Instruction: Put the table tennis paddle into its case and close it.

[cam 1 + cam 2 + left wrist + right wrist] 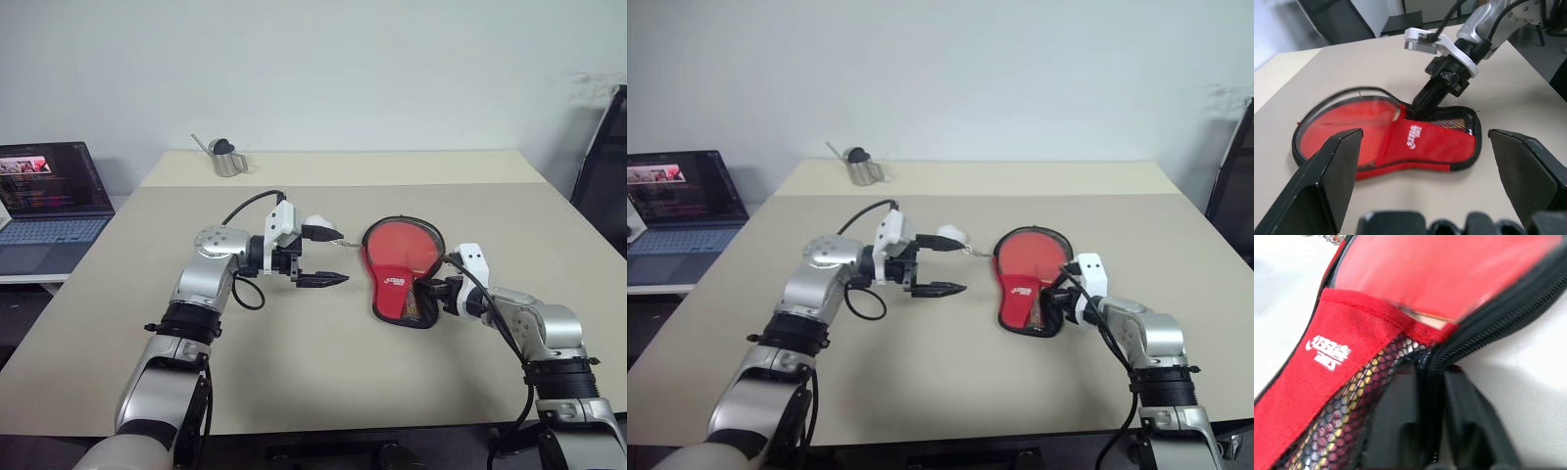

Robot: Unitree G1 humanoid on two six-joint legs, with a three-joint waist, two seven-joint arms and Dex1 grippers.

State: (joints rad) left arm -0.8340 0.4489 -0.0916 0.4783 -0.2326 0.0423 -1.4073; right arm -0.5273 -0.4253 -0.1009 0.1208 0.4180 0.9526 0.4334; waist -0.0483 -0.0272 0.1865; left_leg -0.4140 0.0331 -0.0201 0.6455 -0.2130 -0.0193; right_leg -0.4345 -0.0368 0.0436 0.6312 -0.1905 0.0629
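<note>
The case (pixel 395 286) lies flat on the table (pixel 294 372), red side up, showing its white logo and black mesh pocket. Its round end is unzipped, and the table tennis paddle (pixel 399 247) shows its red face inside; the handle sits under the red flap. My right gripper (pixel 428 294) is shut on the case's black zipper edge (pixel 1484 318) at the narrow end, beside the mesh pocket. A little to the left of the case, my left gripper (pixel 341 258) hovers open above the table with nothing between its fingers, pointing toward the case.
A small metal watering can (pixel 227 157) stands at the table's far side. An open laptop (pixel 44 196) sits on a lower surface to the left. A black chair (pixel 602 166) stands past the table's right edge.
</note>
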